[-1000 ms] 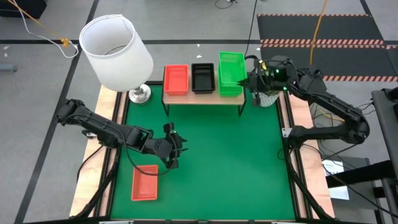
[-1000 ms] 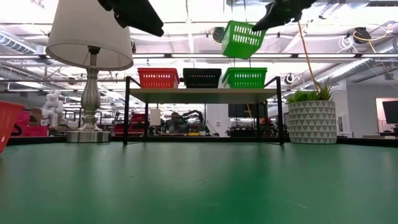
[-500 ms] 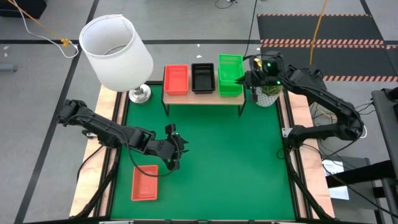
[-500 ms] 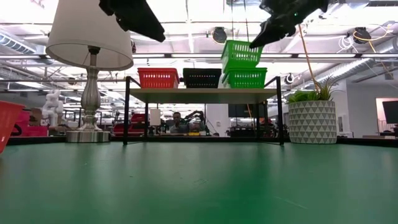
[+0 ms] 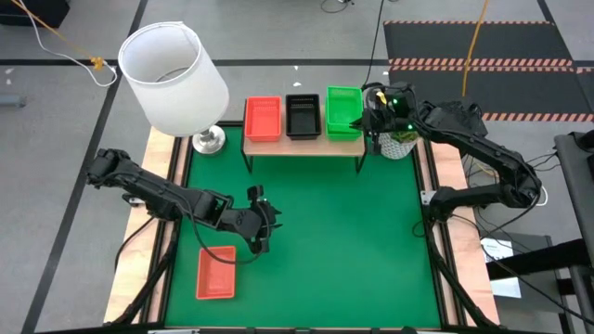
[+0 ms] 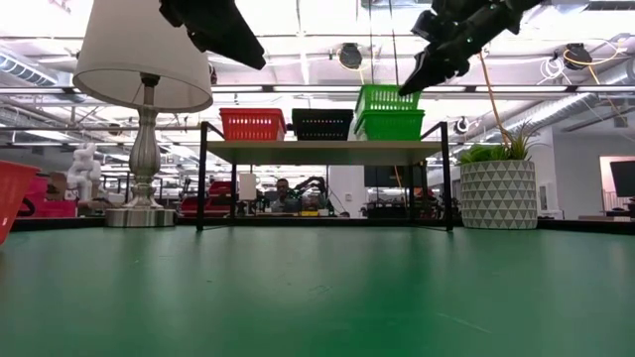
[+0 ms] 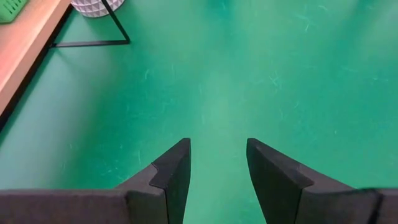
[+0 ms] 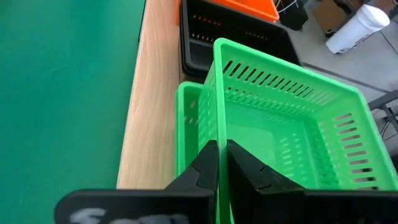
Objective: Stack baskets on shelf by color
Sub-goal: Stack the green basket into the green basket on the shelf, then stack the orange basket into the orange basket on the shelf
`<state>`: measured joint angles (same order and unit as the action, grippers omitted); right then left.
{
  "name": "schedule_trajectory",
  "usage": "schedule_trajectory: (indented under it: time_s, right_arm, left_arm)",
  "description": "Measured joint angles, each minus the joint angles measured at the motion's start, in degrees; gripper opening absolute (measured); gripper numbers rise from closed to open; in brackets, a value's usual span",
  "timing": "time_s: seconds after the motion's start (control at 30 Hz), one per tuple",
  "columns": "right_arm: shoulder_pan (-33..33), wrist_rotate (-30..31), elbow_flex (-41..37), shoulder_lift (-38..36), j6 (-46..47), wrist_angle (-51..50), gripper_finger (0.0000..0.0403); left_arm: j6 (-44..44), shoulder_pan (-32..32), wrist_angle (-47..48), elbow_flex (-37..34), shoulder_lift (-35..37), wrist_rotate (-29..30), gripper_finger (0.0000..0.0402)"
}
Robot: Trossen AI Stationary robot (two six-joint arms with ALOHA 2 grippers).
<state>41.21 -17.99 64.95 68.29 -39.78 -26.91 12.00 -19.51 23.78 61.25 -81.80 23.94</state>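
The shelf [image 5: 302,145] stands at the table's far edge, with a red basket [image 5: 263,118], a black basket [image 5: 302,115] and a green basket [image 6: 390,126] side by side on its wooden top. My right gripper [image 8: 221,163], at the shelf's right end, is shut on a second green basket [image 6: 387,98] that sits in the mouth of the first. Another red basket [image 5: 216,273] lies flat on the mat near the table's left edge. My left gripper [image 7: 217,168] hangs open over bare mat just right of it. My right gripper pinches the upper green basket's near-side wall [image 8: 216,134] by its rim, one finger inside the basket and one outside. The fingers slant down from the table's right [image 6: 407,87], lying along that wall. The basket sits nearly level, its bottom sunk into the lower green basket [image 8: 186,118].
A lamp with a white shade [image 5: 174,74] stands on the far left corner beside the shelf. A potted plant in a patterned pot [image 6: 498,190] stands by the shelf's right end, under my right arm. Green mat [image 5: 334,241] stretches between shelf and near edge.
My right gripper has come down and slightly toward the table's left, bringing the green basket from a tilted hang above the shelf down, level, into the green basket there. It has stayed shut on the basket.
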Motion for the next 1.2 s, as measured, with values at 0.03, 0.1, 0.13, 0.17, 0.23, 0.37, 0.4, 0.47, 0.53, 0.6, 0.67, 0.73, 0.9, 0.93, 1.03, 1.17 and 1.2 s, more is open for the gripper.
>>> schedule_trajectory:
  time_s: [0.03, 0.1, 0.13, 0.17, 0.23, 0.37, 0.4, 0.47, 0.53, 0.6, 0.67, 0.73, 0.9, 0.93, 1.03, 1.17, 1.2]
  right_arm:
    - [0.0, 0.0, -0.4, 0.0, 0.0, 0.4, 0.0009]
    - [0.0, 0.0, -0.9, 0.0, 0.0, 1.0, 0.0009]
    - [0.0, 0.0, -1.2, 0.0, 0.0, 1.3, 0.0009]
    - [0.0, 0.0, -1.4, 0.0, 0.0, 1.5, 0.0009]
    - [0.0, 0.0, -1.8, 0.0, 0.0, 1.9, 0.0009]
    - [0.0, 0.1, -2.0, 0.0, 0.1, 1.8, 0.0009]
    - [0.0, 0.1, -2.0, 0.0, 0.1, 1.8, 0.0009]
    - [0.0, 0.1, -2.0, 0.0, 0.1, 1.8, 0.0009]
    - [0.0, 0.0, -2.0, 0.0, 0.1, 1.8, 0.0012]
    - [0.0, 0.1, -2.0, 0.0, 0.3, 1.8, 0.0021]
    - [0.0, 0.1, -2.0, 0.0, 1.2, 1.8, 0.0038]
    - [0.0, 0.1, -2.0, 0.0, 1.6, 1.7, 0.0059]
    - [0.0, 0.1, -2.0, -0.1, 3.5, 2.1, 0.0107]
    - [0.0, 0.2, -2.0, -0.3, 4.1, 2.0, 0.0115]
    - [-0.3, 0.2, -2.0, -1.7, 6.2, 2.0, 0.0133]
    - [-1.3, 0.3, -2.0, -5.5, 9.8, 1.6, 0.0146]
    - [-1.7, 0.4, -2.0, -6.7, 11.2, 1.4, 0.0147]
  left_arm:
    - [0.0, 0.0, 0.0, 0.0, 0.0, 0.0, 0.0157]
    - [0.0, 0.0, 0.0, 0.0, 0.0, 0.0, 0.0157]
    - [0.0, 0.0, 0.0, 0.0, 0.0, 0.0, 0.0157]
    - [-0.1, 0.0, 0.0, 0.0, 0.0, 0.0, 0.0157]
    - [-0.1, 0.0, 0.0, 0.0, 0.0, 0.0, 0.0157]
    - [-0.7, 0.0, 0.0, 0.0, 0.0, 0.0, 0.0157]
    - [-0.8, 0.1, -0.1, 0.0, 0.0, 0.0, 0.0157]
    - [-0.8, 0.3, 0.0, 0.0, 0.0, 0.0, 0.0157]
    - [-0.8, 0.4, -0.1, 0.0, 0.0, 0.0, 0.0157]
    - [-0.8, 0.4, -0.1, 0.0, 0.0, 0.0, 0.0157]
    - [-0.8, 0.4, -0.1, 0.0, 0.0, 0.0, 0.0157]
    - [-0.7, 0.4, -0.1, 0.0, 0.0, 0.0, 0.0157]
    - [-0.4, 0.4, -0.1, 0.0, 0.0, 0.0, 0.0157]
    - [-0.3, 0.4, -0.1, 0.0, 0.0, 0.0, 0.0157]
    - [0.0, 0.4, -0.1, 0.0, 0.0, 0.0, 0.0157]
    - [0.0, 0.3, -0.1, 0.0, 0.0, 0.0, 0.0157]
    - [0.0, 0.2, 0.0, 0.0, 0.0, 0.0, 0.0157]
